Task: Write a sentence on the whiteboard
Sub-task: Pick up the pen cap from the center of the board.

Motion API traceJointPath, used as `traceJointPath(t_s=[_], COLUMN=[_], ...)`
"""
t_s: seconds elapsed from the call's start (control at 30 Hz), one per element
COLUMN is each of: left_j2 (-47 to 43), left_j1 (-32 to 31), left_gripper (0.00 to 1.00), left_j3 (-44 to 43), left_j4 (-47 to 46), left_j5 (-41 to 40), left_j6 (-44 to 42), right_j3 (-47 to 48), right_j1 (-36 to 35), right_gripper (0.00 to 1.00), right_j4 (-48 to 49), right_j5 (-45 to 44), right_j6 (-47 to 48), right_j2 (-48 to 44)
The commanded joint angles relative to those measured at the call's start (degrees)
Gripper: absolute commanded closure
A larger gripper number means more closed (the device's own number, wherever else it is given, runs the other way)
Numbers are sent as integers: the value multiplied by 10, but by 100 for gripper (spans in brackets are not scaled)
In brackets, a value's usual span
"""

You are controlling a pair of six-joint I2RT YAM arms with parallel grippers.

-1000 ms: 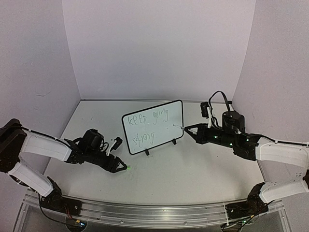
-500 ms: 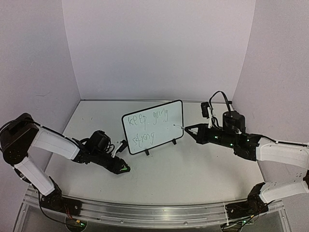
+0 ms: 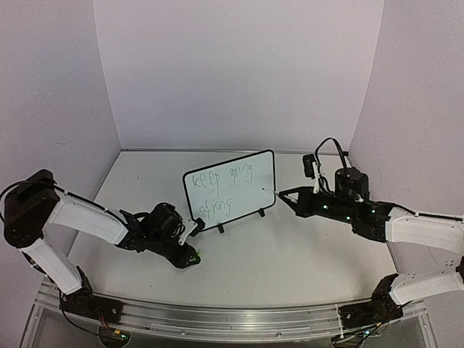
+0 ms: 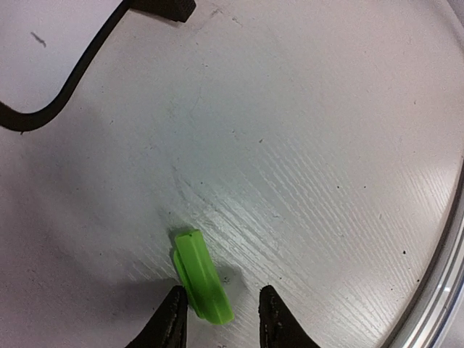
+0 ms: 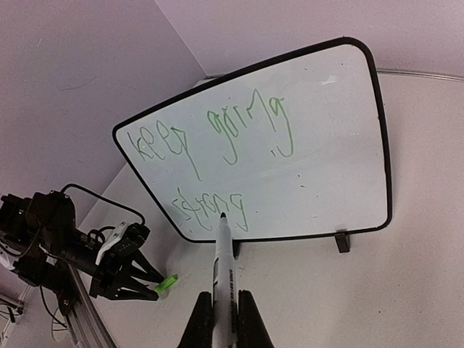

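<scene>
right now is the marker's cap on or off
Off. The marker in the right gripper shows a bare tip; the green cap lies on the table.

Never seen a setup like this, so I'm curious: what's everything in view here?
table: one, white, under everything
rail: one, silver, table's near edge
board: one, white with black frame, standing centrally
writing: two lines, green, on the board
marker: one, white, right of the board, tip toward it
cap: one, green, lying front-left of the board
left claw: one, black, open around the cap
right claw: one, black, shut on the marker
</scene>
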State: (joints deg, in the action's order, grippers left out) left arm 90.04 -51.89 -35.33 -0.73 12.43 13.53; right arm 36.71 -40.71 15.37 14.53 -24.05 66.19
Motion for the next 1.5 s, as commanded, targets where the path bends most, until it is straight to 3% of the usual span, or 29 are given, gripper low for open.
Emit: traceJointPath(t_s=[0.0, 0.37, 0.77, 1.23, 1.47], left_j2=[40, 77, 57, 65, 10], left_j1=[-35, -102, -111, -125, -129], left_gripper=[70, 72, 72, 100, 100], left_j3=[-41, -98, -99, -94, -76], left_j4=[87, 181, 210, 207, 186], left_j5=[-120, -237, -238, -237, -249], left_j6=[4, 37, 54, 66, 65], right_j3=[-3, -18, -19, -11, 0], right_j1=[-3, -4, -3, -4, -3], right_gripper=[100, 100, 100, 100, 100], right_j4=[6, 0, 1, -7, -31], right_j5=[-10, -23, -25, -23, -21], right_j6=[1, 5, 7, 4, -16], right_j2=[-9, -31, -29, -30, -24])
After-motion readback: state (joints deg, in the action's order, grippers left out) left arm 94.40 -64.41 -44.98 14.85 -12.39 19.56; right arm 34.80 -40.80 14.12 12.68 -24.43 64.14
